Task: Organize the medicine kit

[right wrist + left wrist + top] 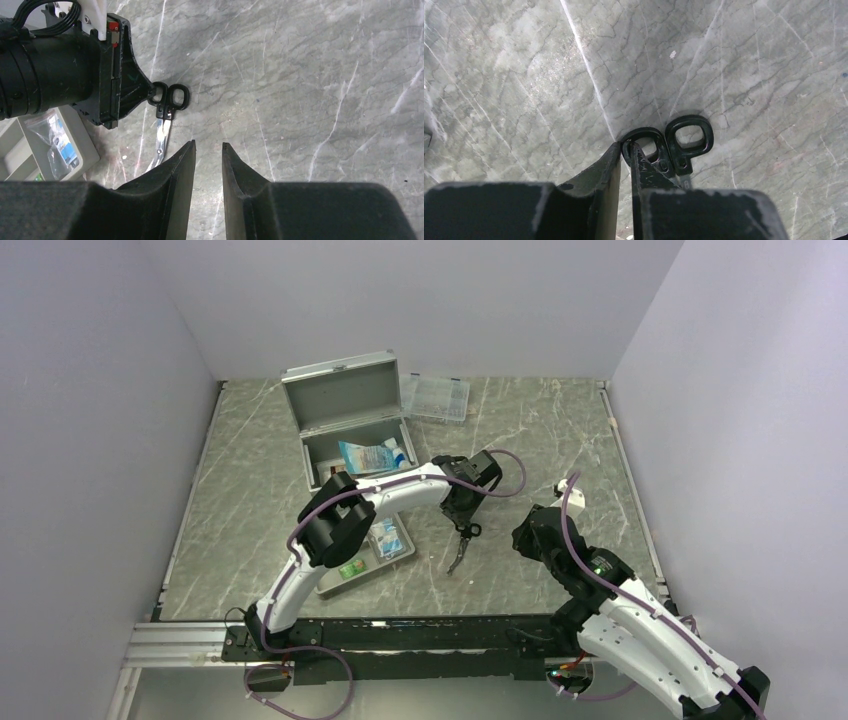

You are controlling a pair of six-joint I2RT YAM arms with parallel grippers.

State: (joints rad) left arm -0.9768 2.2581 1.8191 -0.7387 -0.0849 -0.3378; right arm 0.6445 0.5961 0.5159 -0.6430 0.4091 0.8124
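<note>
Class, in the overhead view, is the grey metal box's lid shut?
No: the box stands open, with its lid tilted back.

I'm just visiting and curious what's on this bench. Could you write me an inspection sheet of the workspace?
Surface: grey marbled table, pale streaks.
Job's things: medicine kit open, lid upright, packets inside; scissors flat on the table.
Clutter: divided tray with packets, beside the left arm; clear case beside the kit's lid.
Grippers: left gripper pinching a scissors handle loop; right gripper open, empty.
Cables: purple cables along both arms.
Surroundings: plain pale walls.
</note>
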